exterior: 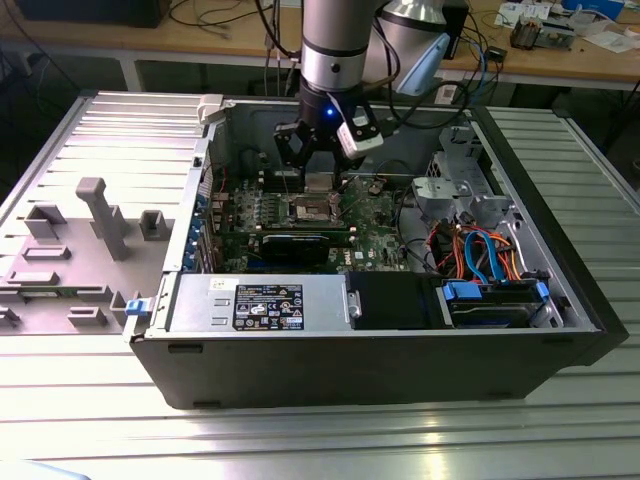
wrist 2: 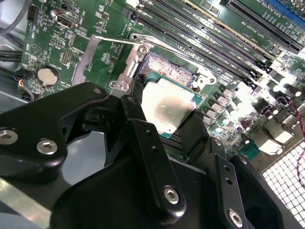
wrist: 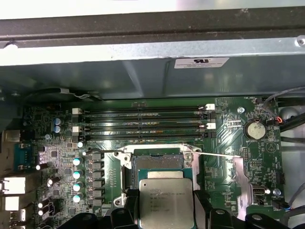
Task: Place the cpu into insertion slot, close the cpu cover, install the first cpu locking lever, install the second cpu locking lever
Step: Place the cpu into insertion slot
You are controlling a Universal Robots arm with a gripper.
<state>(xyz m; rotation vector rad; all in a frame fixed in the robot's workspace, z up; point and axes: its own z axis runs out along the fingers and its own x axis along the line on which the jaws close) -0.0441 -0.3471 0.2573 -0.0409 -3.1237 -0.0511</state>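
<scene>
One of four steps, the first, is in hand: the gripper (exterior: 316,160) pinches the cpu (wrist: 167,202) by opposite edges over the open insertion slot (wrist: 158,163), and seating it likely calls for a level, square descent.

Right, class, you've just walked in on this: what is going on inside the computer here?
The robot arm's gripper is down inside the open computer case, shut on the cpu and holding it by two opposite edges. The chip sits over the insertion slot, whose dark centre is partly uncovered, so it looks not yet seated. The cpu cover lies swung open beside the slot.
</scene>
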